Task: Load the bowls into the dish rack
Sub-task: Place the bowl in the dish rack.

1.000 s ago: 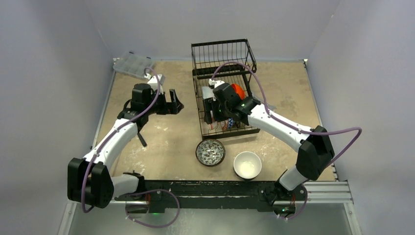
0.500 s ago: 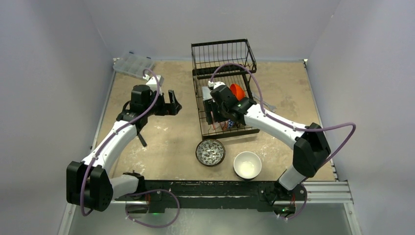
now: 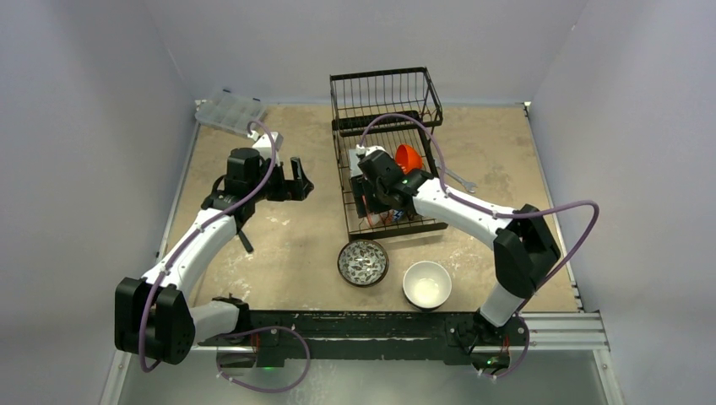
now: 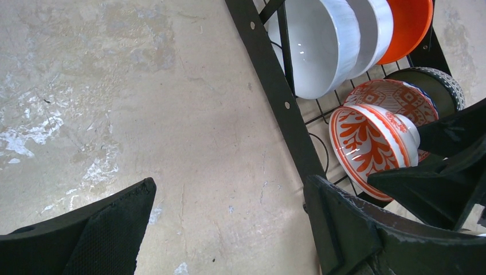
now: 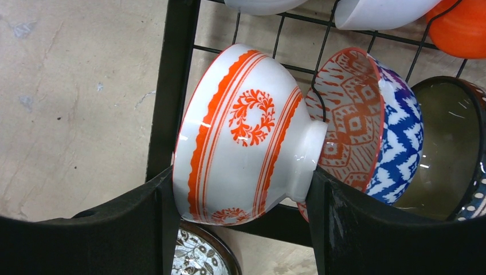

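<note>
while the right gripper (image 5: 240,177) hangs over the left side of the dish rack (image 4: 274,86), it is pinching the red floral bowl (image 5: 240,132), with one finger on the rim side and one at the foot. the bowl stands on edge in the slotted base, its foot turned toward the blue-patterned bowl (image 5: 395,132) just beside it; whether it rests on the wires yet cannot be told. two white bowls (image 4: 321,46) and an orange bowl (image 4: 410,28) are racked farther back. the left gripper (image 4: 229,189) is spread wide and empty above the table (image 4: 114,86), just beside the rack's frame.

step in hand, by judgement: seating the floral bowl in its slot. the next move calls for lowering it until the rim settles between the wires, then parting the fingers and lifting straight out, so the neighbouring bowl is not knocked. a dark patterned bowl (image 3: 363,261) and a white bowl (image 3: 426,283) wait on the table in front of the rack, so loading is well along but not finished
</note>
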`<action>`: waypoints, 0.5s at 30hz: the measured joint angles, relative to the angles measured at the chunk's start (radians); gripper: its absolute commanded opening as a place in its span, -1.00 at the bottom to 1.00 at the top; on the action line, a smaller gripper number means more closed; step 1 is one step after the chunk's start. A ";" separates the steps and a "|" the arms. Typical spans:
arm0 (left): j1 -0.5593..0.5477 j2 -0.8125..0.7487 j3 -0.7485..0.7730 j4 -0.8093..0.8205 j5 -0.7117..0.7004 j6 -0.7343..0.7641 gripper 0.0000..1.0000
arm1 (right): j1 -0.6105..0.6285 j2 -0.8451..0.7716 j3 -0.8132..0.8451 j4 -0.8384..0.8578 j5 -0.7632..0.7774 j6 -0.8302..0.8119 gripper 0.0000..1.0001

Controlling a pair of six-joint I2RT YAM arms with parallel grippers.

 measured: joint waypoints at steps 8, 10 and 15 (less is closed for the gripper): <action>0.000 0.000 0.000 0.001 0.000 0.000 0.97 | 0.000 0.025 0.000 0.010 -0.002 0.000 -1.00; 0.000 0.000 0.000 0.002 0.000 0.000 0.97 | 0.000 0.026 0.000 0.011 -0.006 0.000 -1.00; 0.000 0.000 0.000 0.002 0.001 0.000 0.97 | 0.000 0.026 0.000 0.013 -0.023 0.001 -0.85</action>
